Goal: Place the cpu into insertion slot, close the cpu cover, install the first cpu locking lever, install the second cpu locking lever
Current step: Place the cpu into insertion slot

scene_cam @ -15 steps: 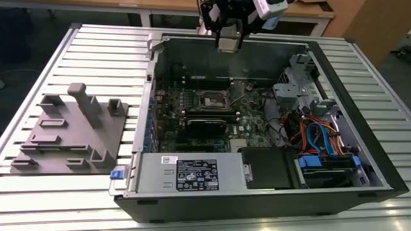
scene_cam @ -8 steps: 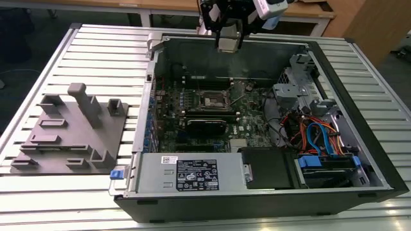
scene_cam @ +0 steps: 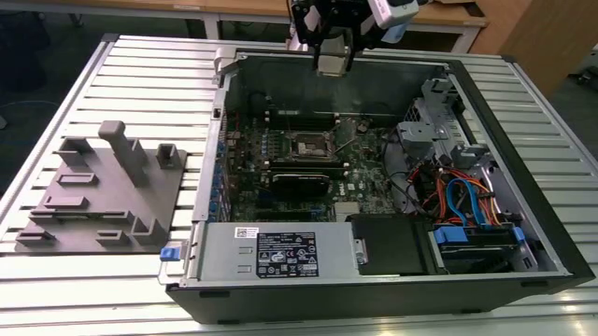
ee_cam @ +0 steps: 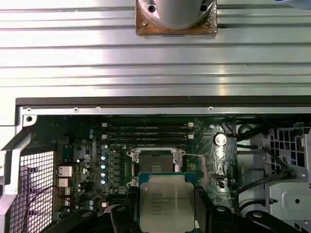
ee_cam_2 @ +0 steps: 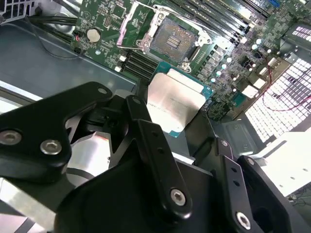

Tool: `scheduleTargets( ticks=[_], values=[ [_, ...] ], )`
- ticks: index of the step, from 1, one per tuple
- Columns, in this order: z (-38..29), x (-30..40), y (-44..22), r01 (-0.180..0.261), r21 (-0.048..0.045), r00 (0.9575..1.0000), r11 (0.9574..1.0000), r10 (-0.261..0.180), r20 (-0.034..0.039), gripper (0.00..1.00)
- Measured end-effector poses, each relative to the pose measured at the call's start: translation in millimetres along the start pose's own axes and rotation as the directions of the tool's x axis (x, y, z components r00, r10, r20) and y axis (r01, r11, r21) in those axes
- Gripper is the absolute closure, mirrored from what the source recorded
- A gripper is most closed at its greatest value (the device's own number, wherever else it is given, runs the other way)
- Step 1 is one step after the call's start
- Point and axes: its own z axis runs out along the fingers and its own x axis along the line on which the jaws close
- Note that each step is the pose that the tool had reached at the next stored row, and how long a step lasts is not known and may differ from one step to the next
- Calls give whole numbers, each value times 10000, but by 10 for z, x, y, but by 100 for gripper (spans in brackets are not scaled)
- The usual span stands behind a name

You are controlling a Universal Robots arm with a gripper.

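Note:
My gripper (scene_cam: 334,64) hangs above the far wall of the open computer case (scene_cam: 374,301), shut on the cpu. In both wrist views the cpu (ee_cam_2: 176,99) (ee_cam: 165,203) is a flat square chip with a dull silver top and a green edge, clamped between the black fingers (ee_cam_2: 146,131) (ee_cam: 127,213). Below it on the green board lies the insertion slot (scene_cam: 306,145) (ee_cam_2: 175,36) (ee_cam: 155,162), bare, with its contact field showing. The cpu cover (ee_cam_2: 130,23), a thin silver frame, stands swung open at one side of the slot. The cpu is well above the slot and apart from it.
Long black memory slots (ee_cam: 146,130) run beside the slot. A black block (scene_cam: 299,183) sits on the board nearer the grey power supply (scene_cam: 280,253). Drive cages and coloured cables (scene_cam: 467,199) are at the exterior view's right. A grey fixture plate (scene_cam: 103,199) stands on the slatted table at the exterior view's left.

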Motion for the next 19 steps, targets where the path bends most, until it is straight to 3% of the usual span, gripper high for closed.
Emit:
scheduleTargets(
  ticks=[4,8,19],
  values=[
    [1,0,0,-451,-5,9990,9990,451,40,46],
    [4,0,0,-984,-17,9951,9951,984,86,46],
    [4,0,-1,-1008,-18,9949,9949,1008,89,46]
  ],
)
